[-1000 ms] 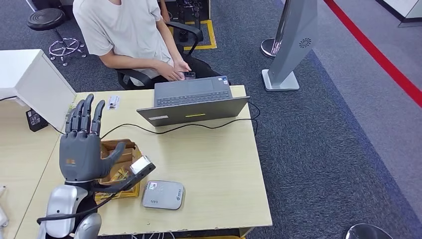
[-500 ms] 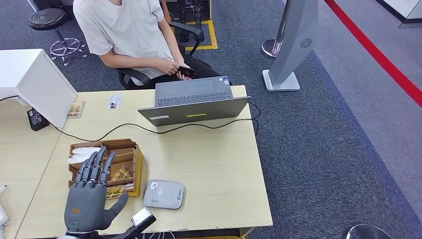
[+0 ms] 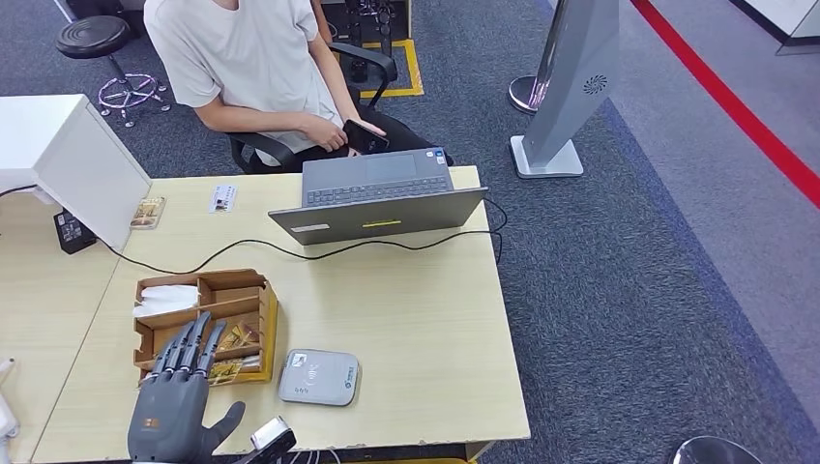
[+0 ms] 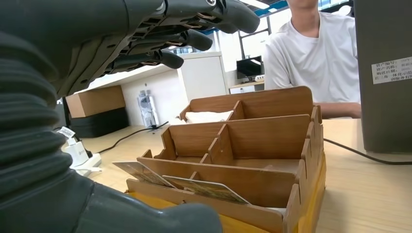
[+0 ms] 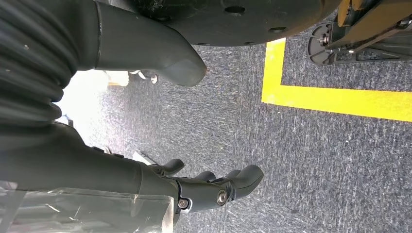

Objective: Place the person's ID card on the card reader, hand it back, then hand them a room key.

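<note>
You look near the finish: nothing lies on the card reader [image 3: 318,377] just right of your left hand [image 3: 172,416], whose fingers [image 3: 189,348] are spread and empty over the key tray [image 3: 268,324]; right hand [image 5: 214,187] hangs loosely curled, empty.

Head view high above desk [image 3: 406,319], left wrist low beside organizer [image 4: 252,160] (shared), right wrist floorward

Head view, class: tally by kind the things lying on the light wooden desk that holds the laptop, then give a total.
Laptop: 1
Card reader: 1
Wooden organiser box: 1
Loose cards near the far edge: 2
Black cable: 1
Total: 6
</note>
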Available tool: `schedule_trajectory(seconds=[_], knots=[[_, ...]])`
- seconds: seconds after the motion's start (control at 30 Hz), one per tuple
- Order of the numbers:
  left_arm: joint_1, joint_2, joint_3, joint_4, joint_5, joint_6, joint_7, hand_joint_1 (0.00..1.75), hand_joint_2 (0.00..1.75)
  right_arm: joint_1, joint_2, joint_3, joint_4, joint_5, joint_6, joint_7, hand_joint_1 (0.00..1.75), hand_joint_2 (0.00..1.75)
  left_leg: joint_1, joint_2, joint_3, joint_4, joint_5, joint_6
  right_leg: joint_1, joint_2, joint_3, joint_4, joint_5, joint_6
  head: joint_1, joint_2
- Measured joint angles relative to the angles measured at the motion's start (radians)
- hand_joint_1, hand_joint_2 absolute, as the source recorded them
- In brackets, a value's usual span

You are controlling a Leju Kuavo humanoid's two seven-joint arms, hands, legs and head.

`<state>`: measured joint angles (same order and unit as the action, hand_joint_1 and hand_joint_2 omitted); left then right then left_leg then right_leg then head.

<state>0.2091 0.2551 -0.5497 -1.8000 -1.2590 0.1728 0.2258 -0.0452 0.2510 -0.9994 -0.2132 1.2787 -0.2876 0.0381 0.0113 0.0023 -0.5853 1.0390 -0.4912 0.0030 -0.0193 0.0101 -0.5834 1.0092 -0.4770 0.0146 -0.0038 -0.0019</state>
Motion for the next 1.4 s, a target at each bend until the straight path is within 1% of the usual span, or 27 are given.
schedule_trajectory(seconds=[0.33,0.7,0.8,0.93,1.3,1.4], knots=[[0.000,0.003,-0.004,0.011,0.000,-0.001,0.001,0.00,1.75,0.000,0.000,-0.001,0.000,0.000,0.000,0.000,0.00,1.75,0.000,0.000,0.000,0.000,0.000,0.000,0.000,0.000,0.000,0.000,0.000,0.000,0.000,0.000],[-0.011,-0.001,-0.004,0.056,0.029,-0.022,0.053,0.00,1.75,0.000,0.000,-0.002,0.000,0.019,-0.001,0.004,0.00,1.75,0.000,0.000,0.000,0.000,0.000,0.000,0.000,0.000,0.000,0.000,0.000,0.000,0.000,0.000],[-0.021,-0.015,0.004,0.077,0.013,-0.031,0.075,0.00,1.75,0.000,0.000,-0.002,0.000,0.023,-0.001,0.005,0.00,1.75,0.000,0.000,0.000,0.000,0.000,0.000,0.000,0.000,0.000,0.000,0.000,0.000,0.000,0.000],[-0.036,-0.050,0.035,0.114,-0.013,-0.036,0.102,0.00,1.75,0.000,0.000,-0.002,0.000,0.036,-0.001,0.011,0.00,1.75,0.000,0.000,0.000,0.000,0.000,0.000,0.000,0.000,0.000,0.000,0.000,0.000,0.000,0.000],[-0.048,-0.126,0.123,0.169,-0.055,-0.028,0.091,0.02,1.75,0.000,0.000,-0.002,0.000,0.052,0.006,0.016,0.00,1.75,0.000,0.000,0.000,0.000,0.000,0.000,0.000,0.000,0.000,0.000,0.000,0.000,0.000,0.000],[-0.051,-0.144,0.143,0.177,-0.068,-0.021,0.076,1.33,1.75,0.000,0.000,-0.002,0.000,0.054,0.010,0.016,0.00,1.75,0.000,0.000,0.000,0.000,0.000,0.000,0.000,0.000,0.000,0.000,0.000,0.000,0.000,0.000]])
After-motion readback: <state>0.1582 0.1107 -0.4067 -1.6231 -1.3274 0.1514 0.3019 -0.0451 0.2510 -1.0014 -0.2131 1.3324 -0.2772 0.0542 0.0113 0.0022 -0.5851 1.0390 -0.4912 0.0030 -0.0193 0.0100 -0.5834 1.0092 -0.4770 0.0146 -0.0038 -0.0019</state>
